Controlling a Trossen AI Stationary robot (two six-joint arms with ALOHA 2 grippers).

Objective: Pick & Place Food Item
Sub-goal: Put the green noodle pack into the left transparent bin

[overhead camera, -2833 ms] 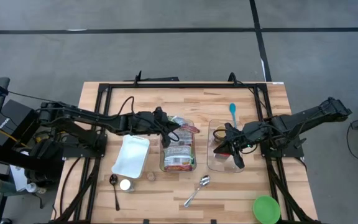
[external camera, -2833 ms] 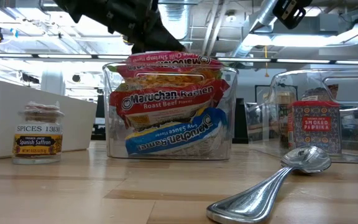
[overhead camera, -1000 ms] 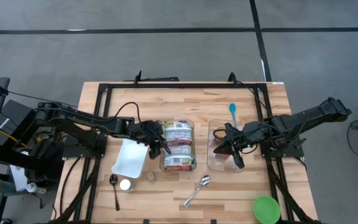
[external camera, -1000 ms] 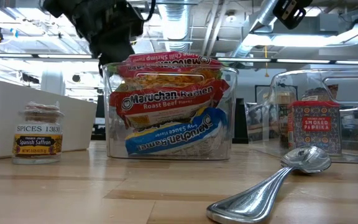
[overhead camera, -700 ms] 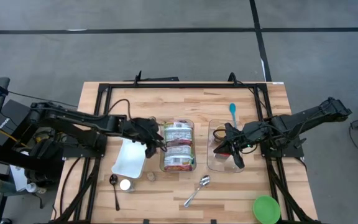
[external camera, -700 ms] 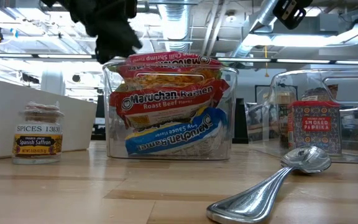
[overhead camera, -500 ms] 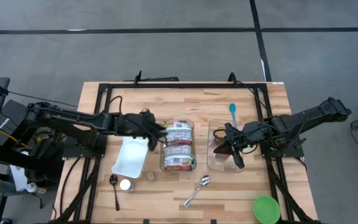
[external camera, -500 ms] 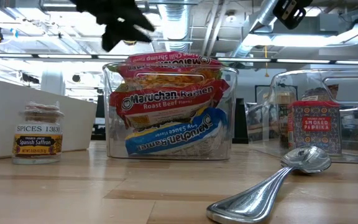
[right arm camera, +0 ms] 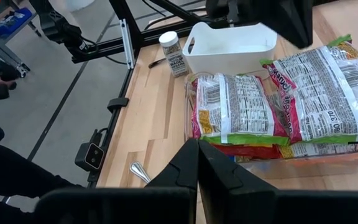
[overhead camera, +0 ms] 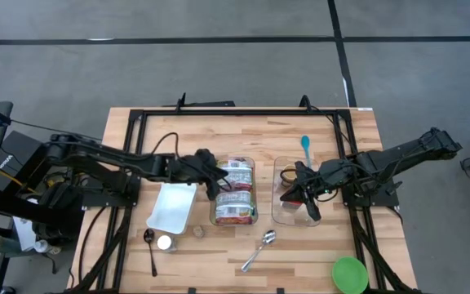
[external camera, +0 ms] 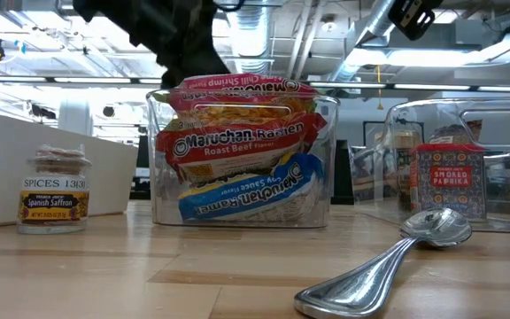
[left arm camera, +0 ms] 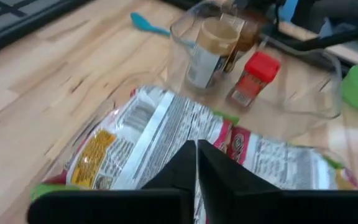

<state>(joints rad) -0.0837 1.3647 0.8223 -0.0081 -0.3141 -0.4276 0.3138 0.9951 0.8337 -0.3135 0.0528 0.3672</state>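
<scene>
Ramen packets point(overhead camera: 235, 194) lie stacked in a clear bin point(external camera: 242, 159) at mid-bench; in the low view three labelled packets fill it to the rim, the topmost one point(external camera: 237, 87) rising slightly above the rim. In the left wrist view the upper packet point(left arm camera: 160, 134) lies directly beneath and ahead of the left tool point(left arm camera: 197, 163), whose two fingers are pressed together with no gap and nothing between them. From above, the left tool point(overhead camera: 212, 177) sits over the bin's edge nearest its own arm, at the end of the stack; whether it touches a packet cannot be told.

Just in front of the left tool's arm stands a white tray point(overhead camera: 172, 205). Beyond the tray toward the bench's front edge are a small spice jar point(overhead camera: 164, 242), labelled Spanish Saffron in the low view point(external camera: 54, 189), and a dark spoon point(overhead camera: 151, 249). A metal spoon point(overhead camera: 259, 248) lies on the bench point(overhead camera: 300, 253) in front of the bin.

On the far side of the ramen bin from the left tool, a second clear bin point(overhead camera: 279, 214) holds spice containers, among them a red-capped tin point(left arm camera: 250, 79). The right tool point(overhead camera: 302, 189), fingers closed and empty, hangs over this bin. Near it lie a blue spoon point(overhead camera: 305, 147) and, well apart at the bench corner, a green lid point(overhead camera: 350, 274).
</scene>
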